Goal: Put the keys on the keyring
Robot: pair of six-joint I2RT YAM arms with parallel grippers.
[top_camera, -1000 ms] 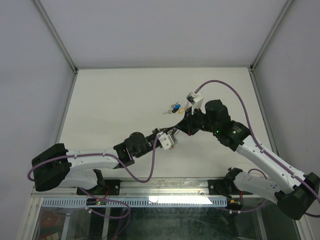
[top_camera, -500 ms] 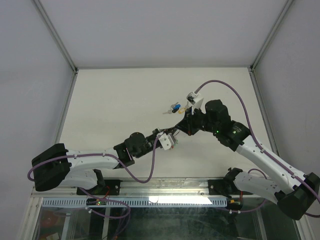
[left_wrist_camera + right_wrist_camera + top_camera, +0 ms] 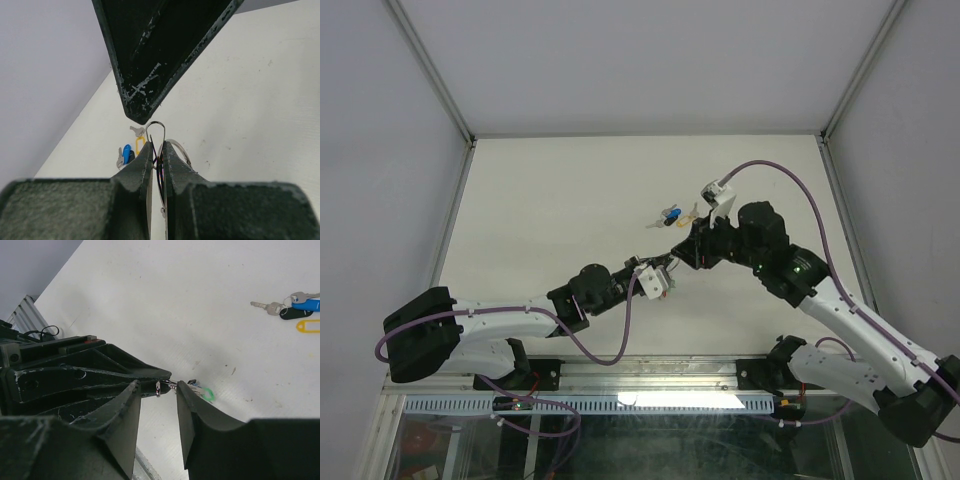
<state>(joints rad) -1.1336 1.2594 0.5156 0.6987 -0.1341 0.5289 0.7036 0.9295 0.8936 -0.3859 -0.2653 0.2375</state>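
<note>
White table [image 3: 550, 200], keyring [image 3: 156, 123] half hidden in left claw [image 3: 158, 146]

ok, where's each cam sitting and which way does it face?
Top external: above and behind the bases, looking down on the table; both arms show, left end effector and right end effector tips close together.
Left wrist: looks along own fingers, shut on the keyring; right finger above.
Right wrist: looks past own parted fingers at the left tip and keyring.
Shared: all three show the loose keys.
</note>
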